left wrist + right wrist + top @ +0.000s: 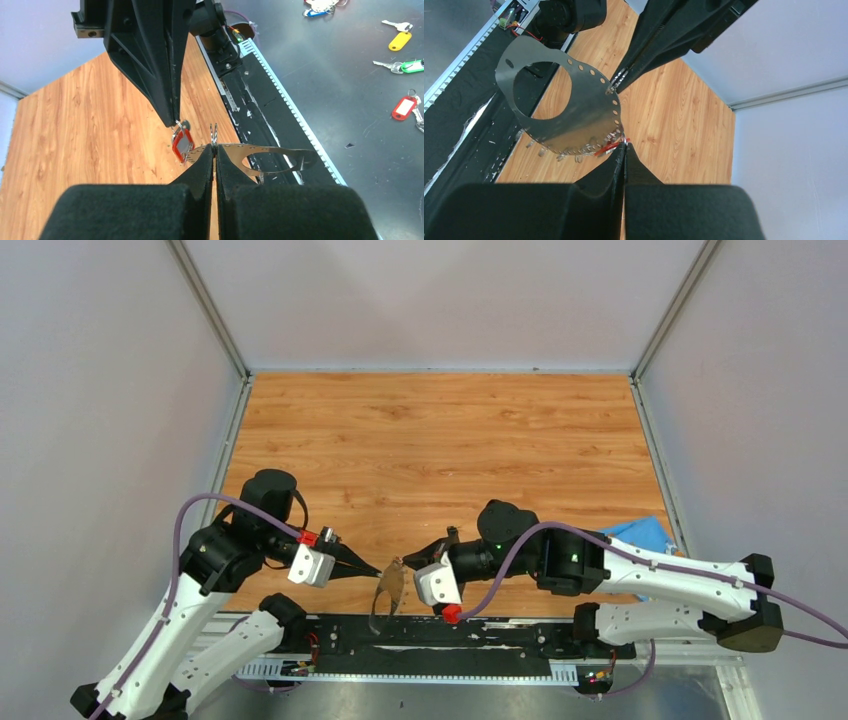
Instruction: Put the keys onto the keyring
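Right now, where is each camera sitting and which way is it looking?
Top camera: above and behind the bases, looking down at the table; left arm and right arm show.
Left wrist camera: on the left arm, looking along the left gripper, shut on the keyring, towards the right gripper pinching the red key.
Right wrist camera: on the right arm, looking along its gripper back at the left gripper.
Both wrist views share the keyring and red key.
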You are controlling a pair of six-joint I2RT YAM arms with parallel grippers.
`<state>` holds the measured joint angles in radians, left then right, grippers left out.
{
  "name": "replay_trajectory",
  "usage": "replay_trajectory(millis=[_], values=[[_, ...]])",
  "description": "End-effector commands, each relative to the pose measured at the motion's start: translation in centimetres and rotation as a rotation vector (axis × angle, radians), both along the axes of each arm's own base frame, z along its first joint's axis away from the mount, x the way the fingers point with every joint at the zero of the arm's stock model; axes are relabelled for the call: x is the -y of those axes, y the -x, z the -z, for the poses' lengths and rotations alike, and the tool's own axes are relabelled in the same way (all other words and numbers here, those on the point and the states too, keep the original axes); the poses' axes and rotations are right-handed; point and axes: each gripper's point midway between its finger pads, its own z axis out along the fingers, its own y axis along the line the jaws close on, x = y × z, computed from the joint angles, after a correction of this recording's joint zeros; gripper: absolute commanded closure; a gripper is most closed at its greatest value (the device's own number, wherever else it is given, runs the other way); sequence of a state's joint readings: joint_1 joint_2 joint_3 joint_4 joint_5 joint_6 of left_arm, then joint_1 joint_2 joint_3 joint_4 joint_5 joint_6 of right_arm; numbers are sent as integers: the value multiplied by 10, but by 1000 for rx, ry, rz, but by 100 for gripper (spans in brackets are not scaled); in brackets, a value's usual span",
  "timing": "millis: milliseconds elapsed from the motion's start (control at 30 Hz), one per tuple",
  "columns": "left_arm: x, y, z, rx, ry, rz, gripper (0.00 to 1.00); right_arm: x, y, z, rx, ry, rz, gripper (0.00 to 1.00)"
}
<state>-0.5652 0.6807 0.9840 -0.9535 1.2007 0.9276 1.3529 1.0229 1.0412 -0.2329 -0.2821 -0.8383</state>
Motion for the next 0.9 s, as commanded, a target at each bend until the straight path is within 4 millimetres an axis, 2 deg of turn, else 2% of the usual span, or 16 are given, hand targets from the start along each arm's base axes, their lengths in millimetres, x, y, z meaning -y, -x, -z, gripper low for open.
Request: replay_trajectory(millis=[0,567,867], values=[[1,6,-15,43,45,38,100,-5,6,-16,45,-26,-29,100],[-1,3,-11,43,27,10,100,-11,22,-30,66,-63,-84,100],[-1,2,-12,45,26,6,100,-17,27,-29,59,-55,-110,100]])
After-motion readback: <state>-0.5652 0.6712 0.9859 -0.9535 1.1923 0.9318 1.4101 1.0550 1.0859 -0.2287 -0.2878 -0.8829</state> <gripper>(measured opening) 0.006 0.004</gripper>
